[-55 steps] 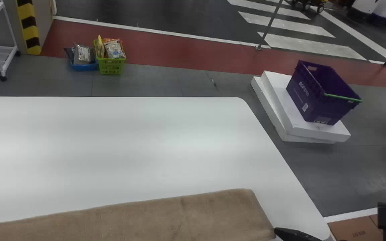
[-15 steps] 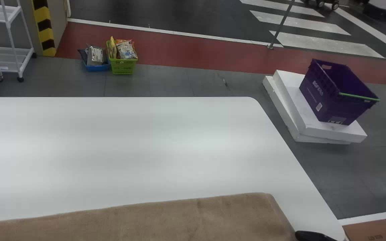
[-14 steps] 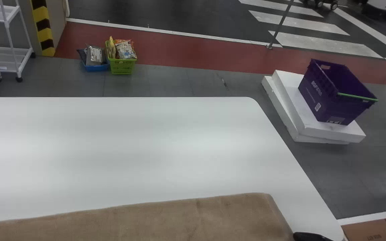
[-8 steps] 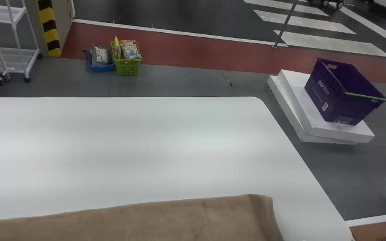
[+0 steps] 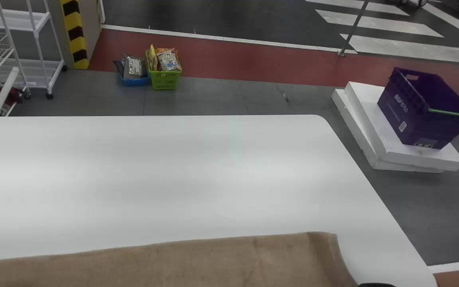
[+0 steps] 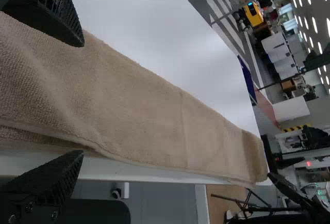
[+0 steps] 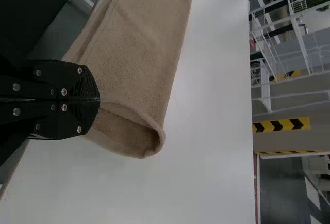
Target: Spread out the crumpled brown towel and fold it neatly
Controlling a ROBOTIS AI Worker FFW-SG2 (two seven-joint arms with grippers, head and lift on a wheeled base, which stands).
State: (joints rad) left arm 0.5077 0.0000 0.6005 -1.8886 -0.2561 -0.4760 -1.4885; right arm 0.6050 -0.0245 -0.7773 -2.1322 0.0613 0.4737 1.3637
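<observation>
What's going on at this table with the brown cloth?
A robot is folding a brown towel on a white table. The towel lies along the near edge as a long, layered strip, so it looks partly folded. The robot's right gripper is closed on one end, where the cloth curls up into an open loop. Its left gripper is open over the towel, farther along. The next step may be bringing the right end over.

The towel (image 5: pixel 213 263) is plain brown, on a white table (image 5: pixel 153 179). Both grippers' fingers (image 6: pixel 51 182) are black. The crate (image 5: pixel 412 111) is purple with a green rim strip, the baskets are lime green (image 5: pixel 165 79) and blue (image 5: pixel 134 81), and the pillar edge (image 5: pixel 76 36) is striped yellow and black.
</observation>
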